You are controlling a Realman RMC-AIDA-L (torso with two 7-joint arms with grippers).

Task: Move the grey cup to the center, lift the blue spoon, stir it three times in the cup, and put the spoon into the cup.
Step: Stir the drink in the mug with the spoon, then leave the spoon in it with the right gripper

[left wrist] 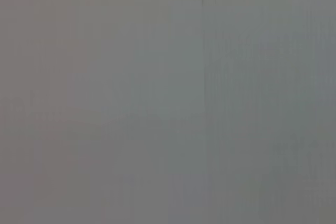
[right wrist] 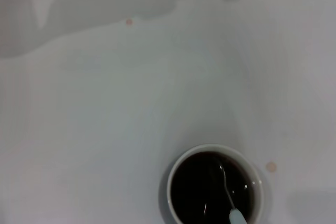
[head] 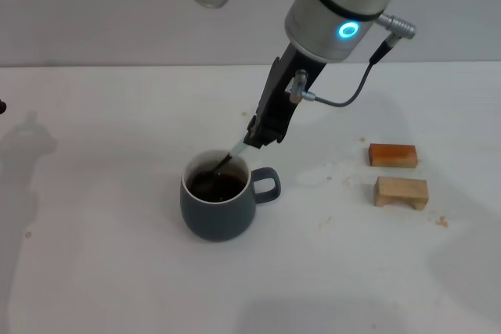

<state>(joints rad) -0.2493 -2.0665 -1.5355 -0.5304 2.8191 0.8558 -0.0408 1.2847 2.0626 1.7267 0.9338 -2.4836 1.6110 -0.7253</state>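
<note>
The grey cup (head: 218, 210) stands near the middle of the white table, its handle pointing right and dark brown liquid inside. My right gripper (head: 255, 139) hangs just above and behind its rim, shut on the pale handle of the blue spoon (head: 234, 152). The spoon slants down to the left, its metal bowl dipped in the liquid. In the right wrist view the cup (right wrist: 169, 184) is seen from above, and the spoon (right wrist: 228, 191) lies in the drink towards one side. The left gripper shows in no view; the left wrist view is a blank grey surface.
Two small wooden blocks lie to the right of the cup, an orange-brown one (head: 392, 155) and a paler one (head: 401, 192) nearer me. Faint stains and crumbs (head: 333, 174) mark the table between cup and blocks. A grey wall rises behind the table.
</note>
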